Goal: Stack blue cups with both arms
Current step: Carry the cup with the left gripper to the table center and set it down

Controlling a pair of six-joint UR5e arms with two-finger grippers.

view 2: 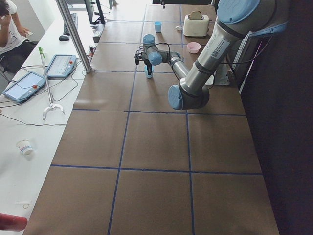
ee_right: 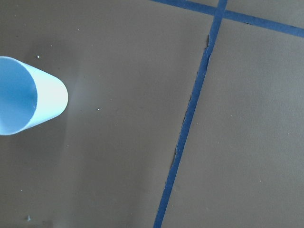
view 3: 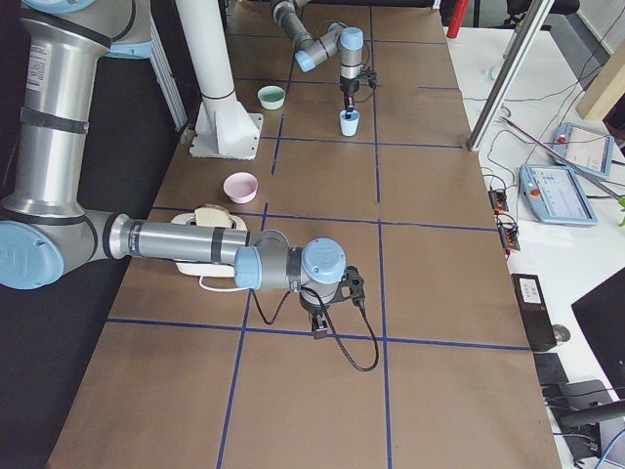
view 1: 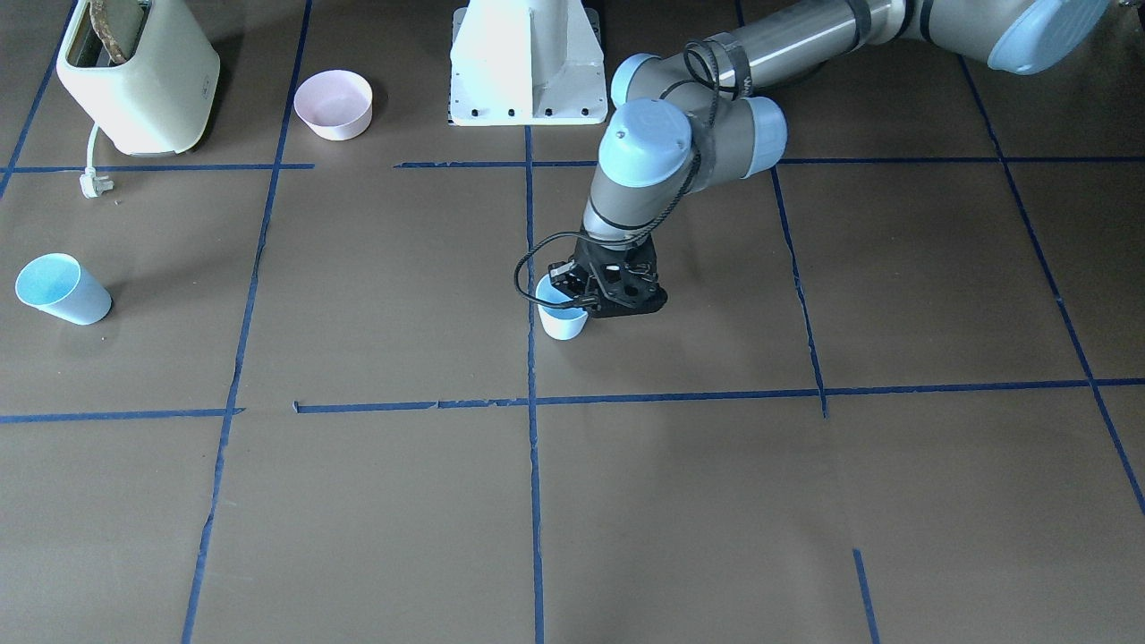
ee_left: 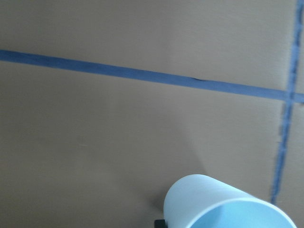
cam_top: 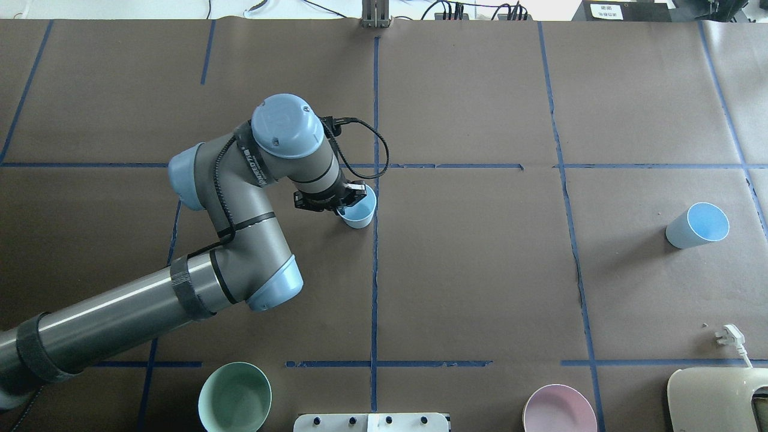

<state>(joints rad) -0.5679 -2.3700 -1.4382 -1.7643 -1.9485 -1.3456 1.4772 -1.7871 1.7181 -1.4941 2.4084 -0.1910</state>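
Note:
One blue cup (view 1: pixel 564 326) is carried upright near the table's middle, also in the overhead view (cam_top: pixel 360 213) and the left wrist view (ee_left: pixel 213 204). My left gripper (view 1: pixel 574 298) holds it from above and is shut on its rim, one finger inside and one outside. The second blue cup (view 1: pixel 63 288) stands alone far off on my right side, also in the overhead view (cam_top: pixel 696 226) and the right wrist view (ee_right: pixel 28 102). My right gripper (view 3: pixel 319 327) shows only in the exterior right view, raised near that end; I cannot tell whether it is open or shut.
A cream toaster (view 1: pixel 139 76) with toast and a loose plug (view 1: pixel 92 183) stands by my right side. A pink bowl (view 1: pixel 334 105) sits beside it, and a pale green bowl (cam_top: pixel 234 397) on my left. The white pedestal (view 1: pixel 528 63) is between them.

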